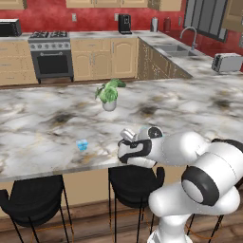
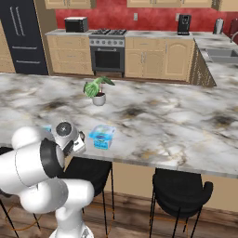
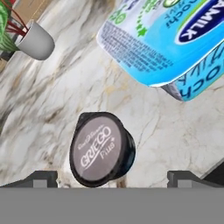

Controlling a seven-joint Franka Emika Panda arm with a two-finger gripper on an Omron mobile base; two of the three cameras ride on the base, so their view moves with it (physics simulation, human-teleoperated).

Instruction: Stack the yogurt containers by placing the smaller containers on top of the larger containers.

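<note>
Lighting even and bright; rendered pictures, slightly soft.

I see flat, diffuse light with no clear source across both base views; the marble table (image 1: 42, 123) shows no glare. A faint shadow sits under the plant pot (image 1: 109, 105). In the hand view the dark cup (image 3: 101, 148) and blue tub (image 3: 166, 39) read sharp, with coarse pixelation in the print.

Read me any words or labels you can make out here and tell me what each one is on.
"GRIEGO" on the dark cup's pale lid; a smaller line above it is too blurred to read, and the one below looks like "Frua", uncertain.
"MILK", cut off at the picture's edge, on the blue tub's lid.
"och", part of a word, on the tub's side.
The tub's fine print is too small to read.
</note>
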